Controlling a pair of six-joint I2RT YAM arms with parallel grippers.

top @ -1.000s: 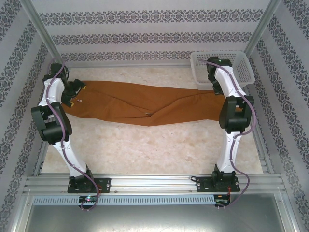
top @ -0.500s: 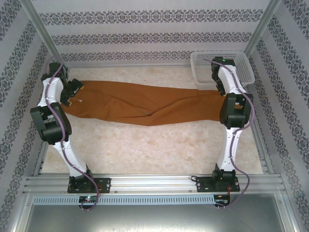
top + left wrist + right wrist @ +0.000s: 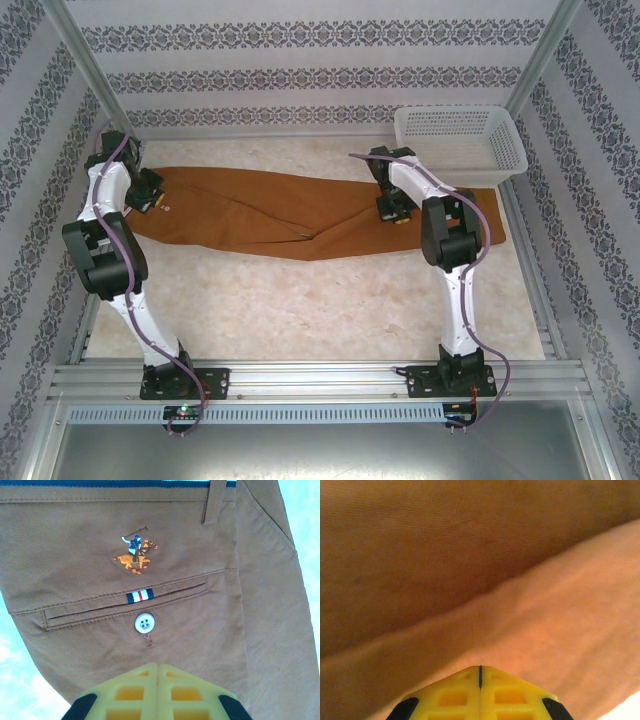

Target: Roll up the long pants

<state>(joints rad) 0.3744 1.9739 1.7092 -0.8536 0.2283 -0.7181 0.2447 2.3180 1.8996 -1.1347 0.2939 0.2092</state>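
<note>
**Top external: pants (image 3: 270,210) lie flat across upper tabletop (image 3: 300,300)**

Left tool (image 3: 150,198), pressed together, sits over the waistband at upper left. Right tool (image 3: 392,212), also pressed together, is at a leg fold right of centre, near the basket (image 3: 460,140).

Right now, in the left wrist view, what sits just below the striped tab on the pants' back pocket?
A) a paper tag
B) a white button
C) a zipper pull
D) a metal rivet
B: a white button sits directly under the striped tab on the long pants.
</note>
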